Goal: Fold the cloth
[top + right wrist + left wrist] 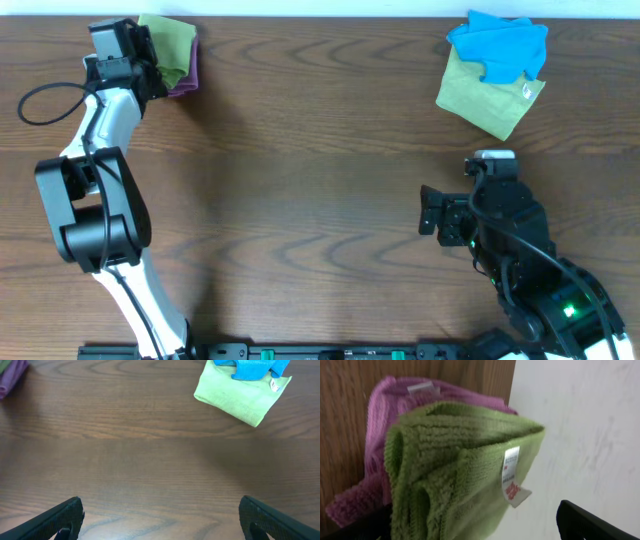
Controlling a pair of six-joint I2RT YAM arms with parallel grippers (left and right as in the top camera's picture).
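The cloth (460,460) lies folded, 1 white tag (511,477) at its edge, on top of 1 purple cloth (380,420) at the far left corner of the surface (320,150). The left pincer (150,62) sits over it, jaws spread wide and not clamping it. At the far right, 1 blue cloth (500,50) lies on 1 yellow-green cloth (485,100): 4 cloths in all. The right pincer (160,520) hangs released above bare wood, grasping nothing.
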